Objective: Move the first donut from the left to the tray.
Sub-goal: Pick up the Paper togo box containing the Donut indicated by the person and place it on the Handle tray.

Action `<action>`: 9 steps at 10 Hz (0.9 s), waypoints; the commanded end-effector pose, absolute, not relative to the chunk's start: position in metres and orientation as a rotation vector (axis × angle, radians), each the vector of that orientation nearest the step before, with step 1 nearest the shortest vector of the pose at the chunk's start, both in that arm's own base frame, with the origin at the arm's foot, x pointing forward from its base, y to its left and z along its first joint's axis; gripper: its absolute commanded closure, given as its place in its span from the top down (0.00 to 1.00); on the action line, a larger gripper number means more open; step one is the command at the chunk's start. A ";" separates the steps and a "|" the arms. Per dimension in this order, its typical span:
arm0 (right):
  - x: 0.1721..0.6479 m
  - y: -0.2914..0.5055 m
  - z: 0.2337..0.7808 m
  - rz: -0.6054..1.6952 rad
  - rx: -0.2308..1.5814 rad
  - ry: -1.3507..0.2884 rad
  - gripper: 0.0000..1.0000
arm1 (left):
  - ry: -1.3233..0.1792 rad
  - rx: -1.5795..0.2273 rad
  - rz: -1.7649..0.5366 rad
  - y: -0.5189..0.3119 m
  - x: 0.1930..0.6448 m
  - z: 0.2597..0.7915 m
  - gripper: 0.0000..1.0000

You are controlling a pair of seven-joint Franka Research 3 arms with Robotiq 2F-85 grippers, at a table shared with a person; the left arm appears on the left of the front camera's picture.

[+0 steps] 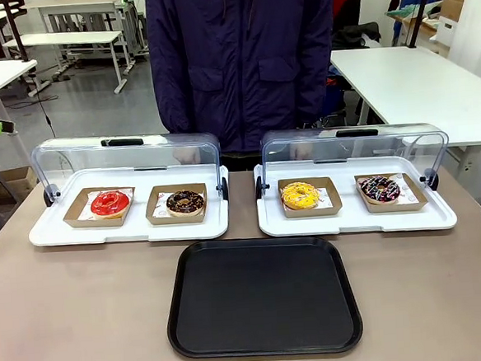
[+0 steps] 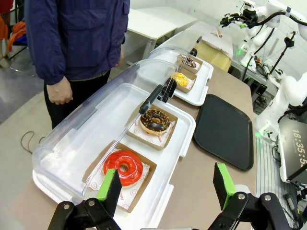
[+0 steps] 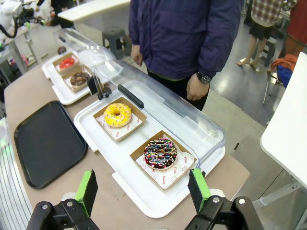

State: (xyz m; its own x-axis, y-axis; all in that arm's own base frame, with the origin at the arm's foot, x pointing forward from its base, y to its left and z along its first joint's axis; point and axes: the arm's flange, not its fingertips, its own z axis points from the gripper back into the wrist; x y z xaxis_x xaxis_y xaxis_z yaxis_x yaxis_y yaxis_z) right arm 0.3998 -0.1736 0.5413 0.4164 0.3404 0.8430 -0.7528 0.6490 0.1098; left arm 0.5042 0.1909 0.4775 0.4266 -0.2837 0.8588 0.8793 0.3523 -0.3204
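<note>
The first donut from the left (image 1: pixel 110 204) is a glossy red ring in a brown cardboard holder on the left white tray, under its raised clear lid. It lies just ahead of my left gripper (image 2: pixel 167 188) as the red donut (image 2: pixel 123 167); the jaws stand open and hold nothing. Far off, the red donut (image 3: pixel 67 63) sits beyond my right gripper (image 3: pixel 142 188), which hangs open above the table edge near a sprinkled donut. The black tray (image 1: pixel 263 296) lies flat and bare at the table's near middle; the same tray (image 2: pixel 224 130) (image 3: pixel 47 141) lies beside each white tray.
A chocolate donut (image 1: pixel 185 203) shares the left white tray (image 1: pixel 128 232). A yellow donut (image 1: pixel 300 195) and a sprinkled donut (image 1: pixel 380 189) sit on the right white tray (image 1: pixel 355 221). Both clear lids (image 1: pixel 127 158) stand open. A person in a dark jacket (image 1: pixel 244 56) stands at the far side.
</note>
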 end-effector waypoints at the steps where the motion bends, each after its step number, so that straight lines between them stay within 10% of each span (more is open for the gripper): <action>1: 0.401 -0.172 0.538 0.738 0.528 -0.936 1.00 | -0.785 -0.891 -0.862 0.188 0.500 0.479 1.00; 9: 0.401 -0.172 0.538 0.738 0.528 -0.936 1.00 | -0.785 -0.891 -0.862 0.188 0.500 0.479 1.00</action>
State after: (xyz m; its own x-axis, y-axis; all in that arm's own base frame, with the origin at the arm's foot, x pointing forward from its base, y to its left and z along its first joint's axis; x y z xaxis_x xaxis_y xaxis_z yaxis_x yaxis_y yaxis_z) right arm 0.3998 -0.1736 0.5413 0.4164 0.3405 0.8430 -0.7529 0.6489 0.1097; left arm 0.5042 0.1909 0.4775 0.4266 -0.2837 0.8588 0.8793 0.3523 -0.3204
